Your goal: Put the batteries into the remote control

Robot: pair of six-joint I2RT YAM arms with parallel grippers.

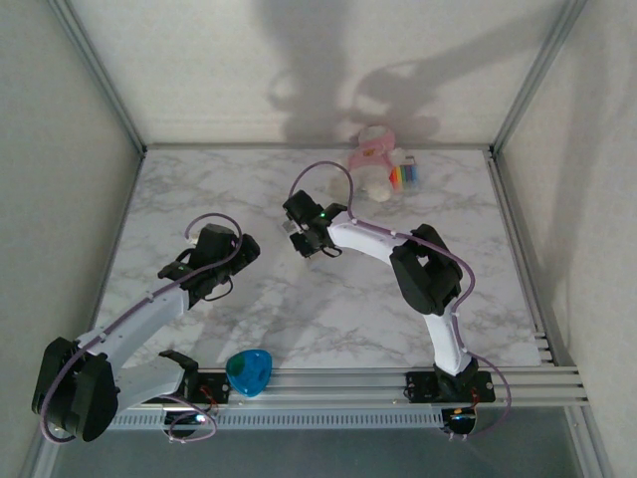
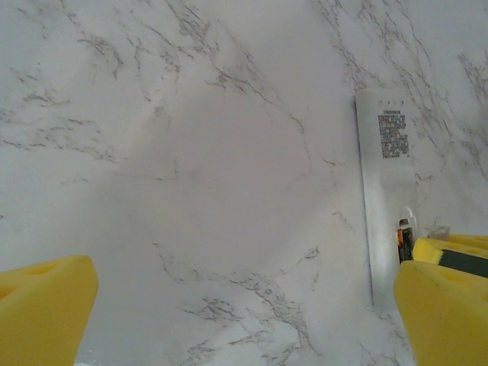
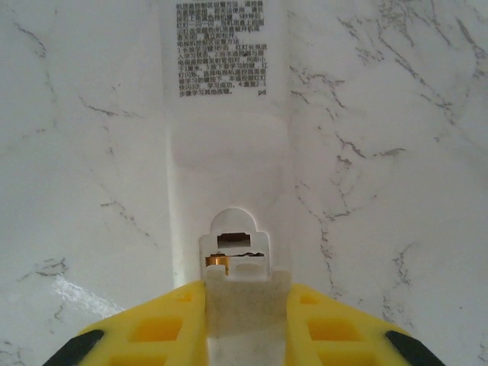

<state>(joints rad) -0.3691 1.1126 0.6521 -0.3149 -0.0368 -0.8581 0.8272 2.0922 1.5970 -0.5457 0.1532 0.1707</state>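
Right fingers (image 3: 152, 328) pinch whitish piece (image 3: 248, 305) at open end of remote control (image 3: 227, 137), left fingers (image 2: 46, 305) spread wide; skewed push could jam it or unseat dark battery (image 2: 405, 242)

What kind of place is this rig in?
Looks like a lab robot test cell, not a home: a marble-look tabletop boxed in by plain white panels on an aluminium frame, with a left arm and right arm bolted to its near rail.

Pink plush (image 1: 373, 159) beside rainbow-striped item (image 1: 407, 177); blue object (image 1: 249, 372) front.
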